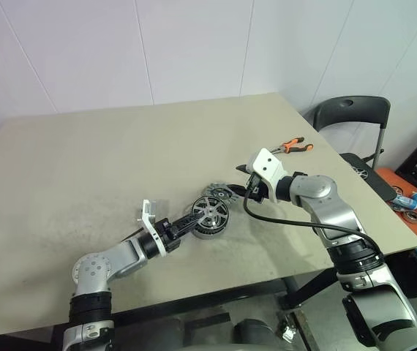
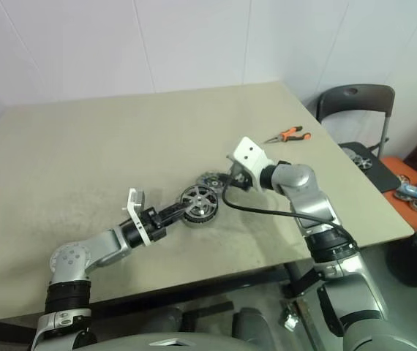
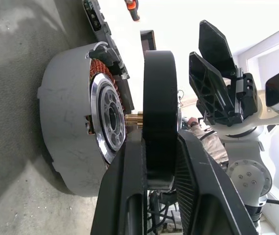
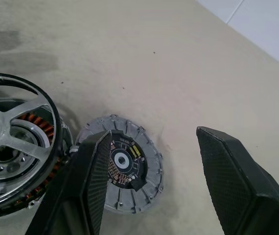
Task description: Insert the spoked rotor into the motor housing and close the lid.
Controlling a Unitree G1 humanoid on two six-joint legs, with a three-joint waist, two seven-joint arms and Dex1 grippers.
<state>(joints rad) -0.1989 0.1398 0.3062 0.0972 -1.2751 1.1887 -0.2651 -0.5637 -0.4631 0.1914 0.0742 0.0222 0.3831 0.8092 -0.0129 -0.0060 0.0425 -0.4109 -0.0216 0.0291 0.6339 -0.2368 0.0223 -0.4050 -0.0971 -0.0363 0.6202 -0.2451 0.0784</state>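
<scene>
My left gripper point(image 1: 194, 221) is shut on the rim of the spoked rotor point(image 1: 211, 210), a silver wheel with a black rim. In the left wrist view, the rotor point(image 3: 159, 112) is held edge-on just off the motor housing point(image 3: 66, 132). A small gap lies between them, and copper windings and a silver hub show inside the housing. The housing point(image 1: 207, 231) rests on the table under the rotor. The lid point(image 4: 125, 169), a grey ribbed cap, lies flat on the table just behind them. My right gripper point(image 4: 154, 134) hovers open above the lid, holding nothing.
Orange-handled pliers point(image 1: 292, 145) lie near the table's point(image 1: 84, 153) far right edge. A dark chair point(image 1: 351, 115) stands beyond that edge, with small parts on an orange surface beside it. The table's left and far parts are bare.
</scene>
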